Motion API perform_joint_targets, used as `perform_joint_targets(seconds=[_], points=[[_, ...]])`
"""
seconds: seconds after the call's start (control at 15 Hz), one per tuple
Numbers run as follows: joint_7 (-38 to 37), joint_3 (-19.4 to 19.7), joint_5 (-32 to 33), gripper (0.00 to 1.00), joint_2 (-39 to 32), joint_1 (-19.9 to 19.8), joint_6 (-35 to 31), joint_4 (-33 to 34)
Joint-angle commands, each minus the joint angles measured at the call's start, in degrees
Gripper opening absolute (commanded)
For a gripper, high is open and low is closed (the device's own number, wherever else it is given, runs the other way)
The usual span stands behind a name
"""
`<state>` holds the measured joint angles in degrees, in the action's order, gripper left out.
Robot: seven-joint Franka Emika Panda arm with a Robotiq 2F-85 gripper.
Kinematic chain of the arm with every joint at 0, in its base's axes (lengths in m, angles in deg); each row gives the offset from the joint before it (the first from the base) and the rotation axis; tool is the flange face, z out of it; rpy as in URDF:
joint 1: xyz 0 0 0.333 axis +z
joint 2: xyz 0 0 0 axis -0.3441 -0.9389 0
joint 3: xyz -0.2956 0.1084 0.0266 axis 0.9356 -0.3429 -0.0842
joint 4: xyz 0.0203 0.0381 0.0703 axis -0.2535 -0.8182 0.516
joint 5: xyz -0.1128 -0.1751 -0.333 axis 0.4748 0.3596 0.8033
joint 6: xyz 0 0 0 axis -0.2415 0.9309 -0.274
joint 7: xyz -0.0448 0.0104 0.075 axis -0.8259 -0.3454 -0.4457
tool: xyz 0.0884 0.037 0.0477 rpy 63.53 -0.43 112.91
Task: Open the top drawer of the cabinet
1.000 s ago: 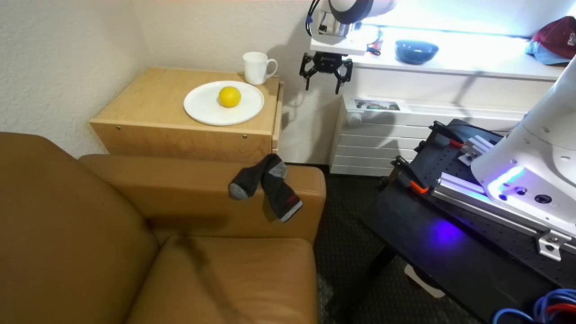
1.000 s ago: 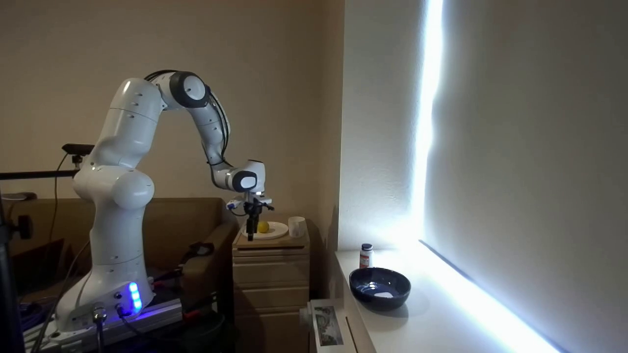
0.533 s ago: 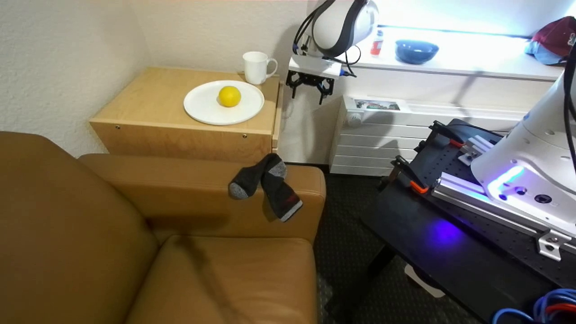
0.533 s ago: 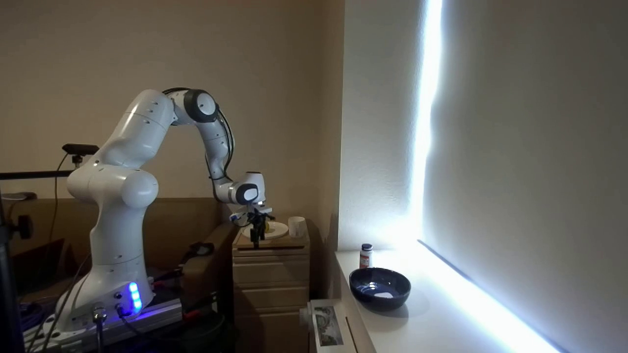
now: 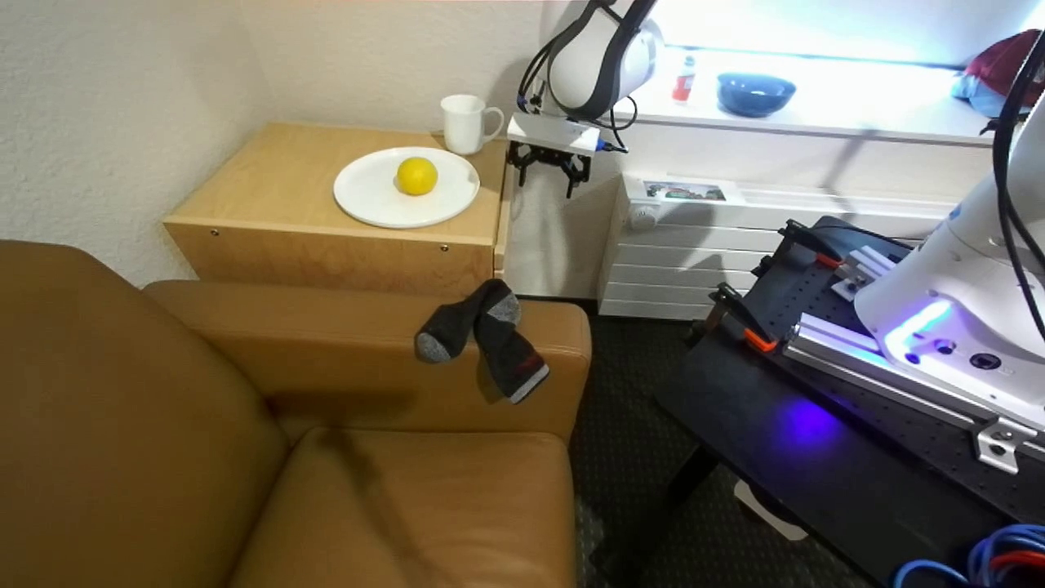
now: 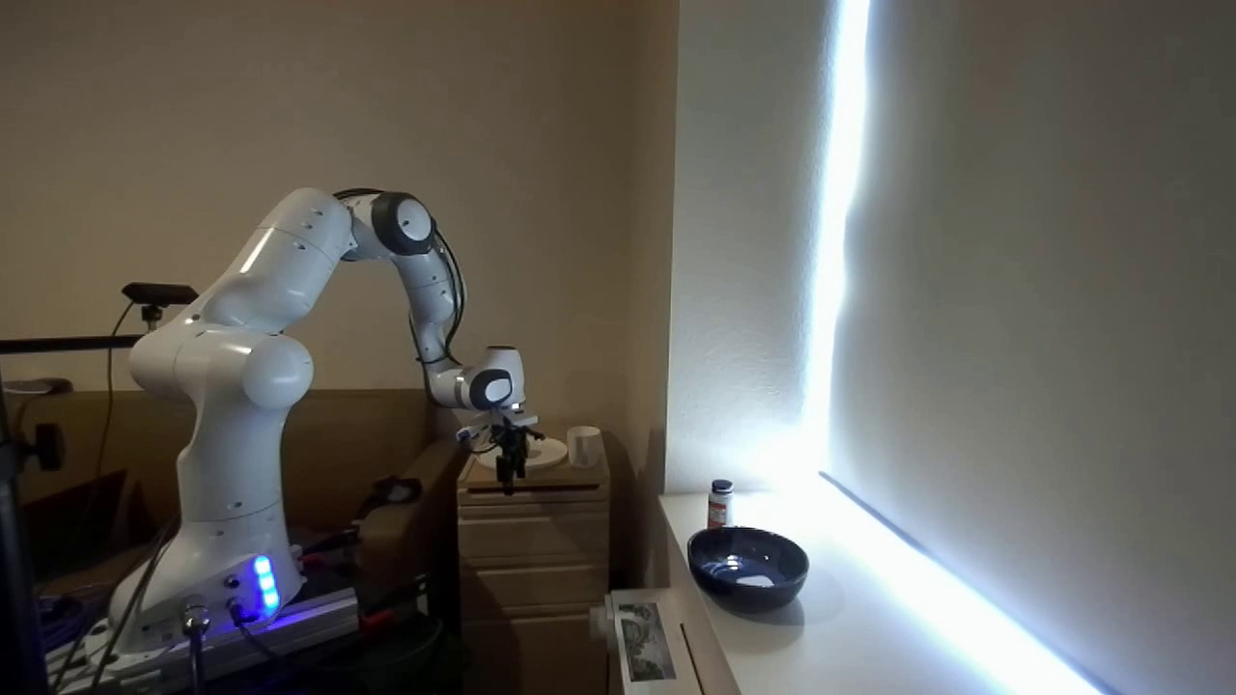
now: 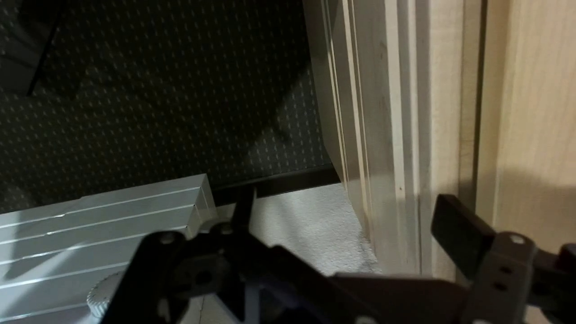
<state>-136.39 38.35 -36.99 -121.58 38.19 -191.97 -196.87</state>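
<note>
The light-tan wooden cabinet (image 5: 286, 167) stands by the wall in both exterior views, with drawer fronts visible in an exterior view (image 6: 534, 541). The top drawer (image 6: 575, 497) is a shallow strip under the cabinet top. Its upper front edge runs down the right part of the wrist view (image 7: 446, 112), with a narrow dark gap behind it. My gripper (image 5: 546, 188) points down beside the cabinet's front edge, open and empty. In the wrist view, the right finger of the gripper (image 7: 345, 200) overlaps the drawer's edge and gap; contact cannot be told. The left finger is out in front.
On the cabinet top are a white plate (image 5: 359, 196) with a yellow ball (image 5: 417, 175) and a white mug (image 5: 463, 124). A radiator (image 5: 686, 261) stands below the sill, which holds a blue bowl (image 5: 755, 94). A brown sofa (image 5: 367, 327) adjoins the cabinet.
My gripper has moved down and towards the cabinet's front edge, from well out in front of it to right beside it. The fingers stay open. The cabinet and drawer look unchanged.
</note>
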Motion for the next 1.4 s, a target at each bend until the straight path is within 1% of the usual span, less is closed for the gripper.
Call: perform_joint_targets(seconds=[0.0, 0.07, 0.2, 0.27, 0.4, 0.47, 0.6, 0.8, 0.87, 0.93, 1.0, 1.13, 1.2, 1.33], points=[[2.7, -0.8, 0.3, 1.00, -0.4, -0.1, -5.3, -1.0], [2.5, 1.5, 2.1, 1.00, -1.9, 2.3, -9.7, -0.6], [3.1, 4.3, 2.9, 1.00, -5.1, 5.5, -14.3, 1.2], [4.1, 5.5, 2.8, 1.00, -6.6, 6.9, -14.4, 2.1], [6.9, 6.3, 2.0, 1.00, -8.7, 8.2, -14.1, 2.4], [6.4, 5.2, -0.2, 1.00, -6.2, 7.4, -12.9, 1.1], [6.6, 5.4, -1.2, 1.00, -7.5, 8.1, -13.0, 1.5], [6.5, 5.0, -1.4, 1.00, -7.8, 7.7, -12.6, 2.4], [8.2, 1.4, -1.9, 1.00, -8.3, 4.3, -12.6, 3.3], [9.1, -0.3, -2.6, 1.00, -9.0, 3.0, -12.0, 4.2], [9.4, -0.8, -3.2, 1.00, -10.0, 2.9, -10.9, 5.2], [10.1, -2.1, -4.4, 1.00, -11.2, 2.3, -10.9, 6.2], [9.4, 0.3, -4.6, 1.00, -9.3, 4.3, -12.0, 3.5], [9.6, 0.3, -5.1, 1.00, -9.5, 4.3, -12.2, 3.5]])
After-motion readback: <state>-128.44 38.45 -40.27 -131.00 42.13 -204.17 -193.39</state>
